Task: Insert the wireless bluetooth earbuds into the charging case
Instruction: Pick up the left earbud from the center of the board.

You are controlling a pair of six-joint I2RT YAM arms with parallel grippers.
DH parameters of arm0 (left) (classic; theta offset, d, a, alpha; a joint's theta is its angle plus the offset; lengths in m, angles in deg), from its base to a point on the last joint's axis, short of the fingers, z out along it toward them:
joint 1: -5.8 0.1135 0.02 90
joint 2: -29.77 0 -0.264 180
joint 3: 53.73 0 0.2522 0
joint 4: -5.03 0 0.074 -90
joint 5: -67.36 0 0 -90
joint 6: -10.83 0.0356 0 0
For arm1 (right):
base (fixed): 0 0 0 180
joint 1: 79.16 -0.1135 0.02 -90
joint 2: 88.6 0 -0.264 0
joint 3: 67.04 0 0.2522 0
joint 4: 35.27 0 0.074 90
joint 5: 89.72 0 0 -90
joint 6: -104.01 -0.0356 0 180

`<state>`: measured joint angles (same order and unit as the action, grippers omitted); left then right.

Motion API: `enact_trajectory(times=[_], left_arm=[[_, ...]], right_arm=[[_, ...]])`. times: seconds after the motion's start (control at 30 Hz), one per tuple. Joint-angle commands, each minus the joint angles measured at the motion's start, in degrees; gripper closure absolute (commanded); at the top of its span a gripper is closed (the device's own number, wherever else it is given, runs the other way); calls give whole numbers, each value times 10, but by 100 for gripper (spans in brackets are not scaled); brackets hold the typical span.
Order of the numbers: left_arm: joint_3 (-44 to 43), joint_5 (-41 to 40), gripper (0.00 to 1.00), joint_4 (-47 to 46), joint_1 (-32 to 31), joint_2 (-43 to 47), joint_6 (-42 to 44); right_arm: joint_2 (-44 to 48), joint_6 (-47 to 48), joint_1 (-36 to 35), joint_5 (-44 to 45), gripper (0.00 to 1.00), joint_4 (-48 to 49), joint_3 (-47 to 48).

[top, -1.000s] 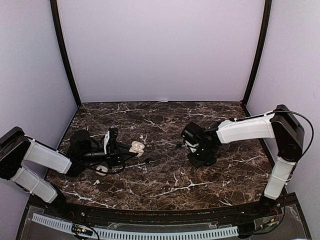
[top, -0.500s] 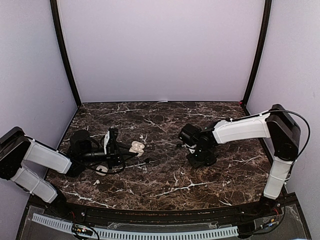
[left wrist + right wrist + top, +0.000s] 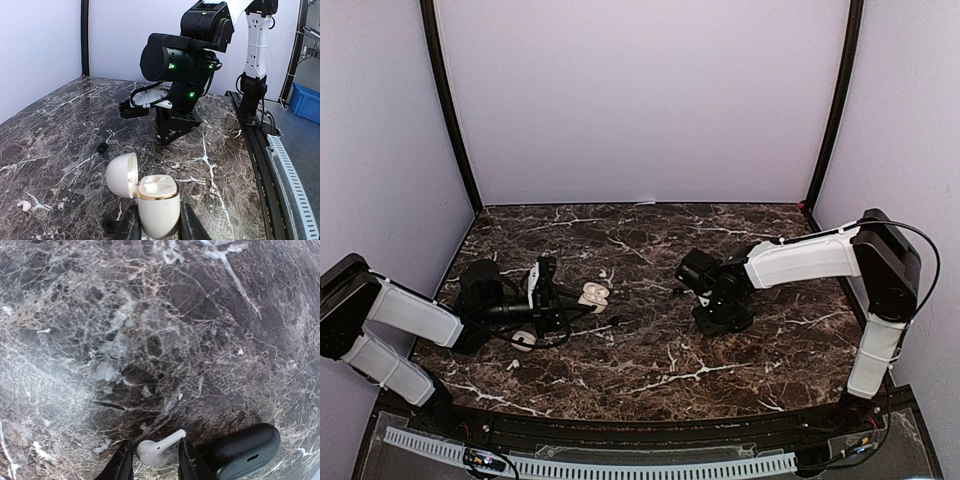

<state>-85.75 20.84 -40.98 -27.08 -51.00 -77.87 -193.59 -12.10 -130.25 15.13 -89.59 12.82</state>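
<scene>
My left gripper (image 3: 160, 226) is shut on the white charging case (image 3: 156, 202), holding it upright with its lid hinged open to the left. Seen from above, that case (image 3: 592, 294) is left of centre. A white earbud (image 3: 157, 446) lies crosswise between the fingers of my right gripper (image 3: 152, 460), which is still open just above the marble. In the top view the right gripper (image 3: 720, 318) points down, right of centre. A black earbud (image 3: 102, 147) and another white earbud (image 3: 22, 204) lie loose on the table.
A closed black case (image 3: 240, 451) lies right beside the right gripper's fingers. A white rounded object (image 3: 524, 340) sits under the left arm, and a small white earbud (image 3: 512, 365) lies nearer the front edge. Cables trail around the left gripper.
The right arm has shifted slightly to the left and now has the earbud between its fingers. The left arm and the open case have not moved.
</scene>
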Motion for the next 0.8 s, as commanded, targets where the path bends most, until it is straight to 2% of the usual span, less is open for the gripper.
enact_trajectory(times=[0.0, 0.2, 0.63, 0.77], left_arm=[[-2, 5, 84, 1, 2, 10, 6], [-1, 5, 84, 0, 2, 9, 4], [-5, 5, 84, 3, 2, 8, 2], [-5, 7, 84, 0, 2, 5, 1]], right_arm=[[0, -23, -5, 19, 71, -1, -6], [3, -18, -5, 16, 82, 0, -5], [46, 14, -20, -6, 87, 14, -5], [84, 22, -22, -41, 86, 42, -23]])
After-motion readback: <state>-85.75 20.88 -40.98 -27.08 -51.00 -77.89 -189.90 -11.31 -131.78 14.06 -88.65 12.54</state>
